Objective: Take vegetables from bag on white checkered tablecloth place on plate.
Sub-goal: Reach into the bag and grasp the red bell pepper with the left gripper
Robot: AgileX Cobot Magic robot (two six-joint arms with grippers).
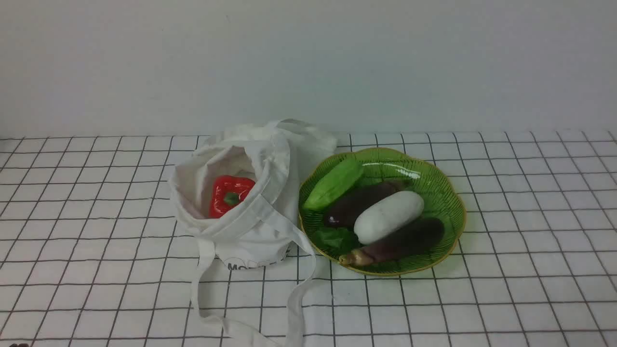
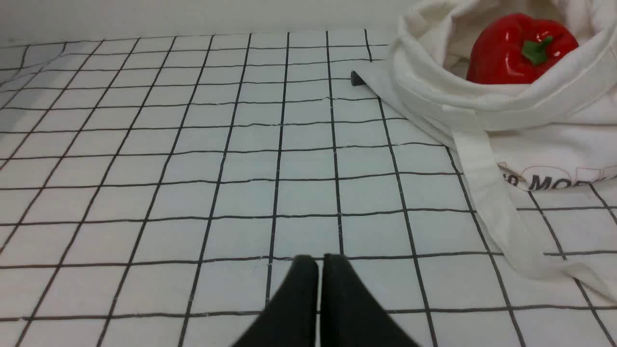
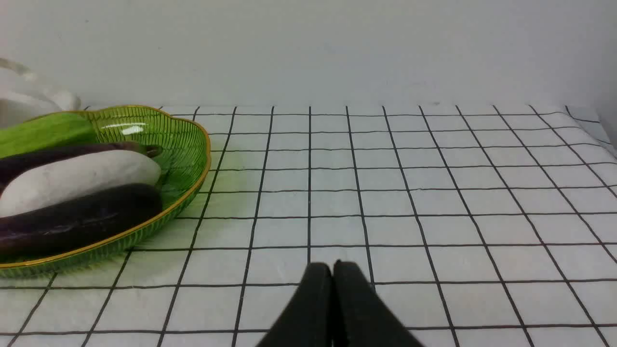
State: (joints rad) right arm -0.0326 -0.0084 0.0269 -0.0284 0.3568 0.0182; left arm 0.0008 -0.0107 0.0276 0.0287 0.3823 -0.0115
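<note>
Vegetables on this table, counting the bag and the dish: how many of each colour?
Red: 1, bell pepper in the bag
Purple: 2, far eggplant and near eggplant
White: 1, oblong vegetable
Green: 2, long pale vegetable and leafy piece
Total: 6, five of them on the plate

Red bell pepper [image 1: 230, 195] is showing a glossy, plastic-looking skin; bag [image 1: 260, 226] is reading as soft matt white cloth, creasing; white checkered tablecloth [image 1: 96, 241] is looking like matt cloth, lightly wrinkling; plate [image 1: 434, 183] is appearing translucent, ribbed, shiny, gold-edged; white vegetable [image 1: 388, 217] is looking matt; eggplants [image 1: 409, 238] are showing dull sheen.
</note>
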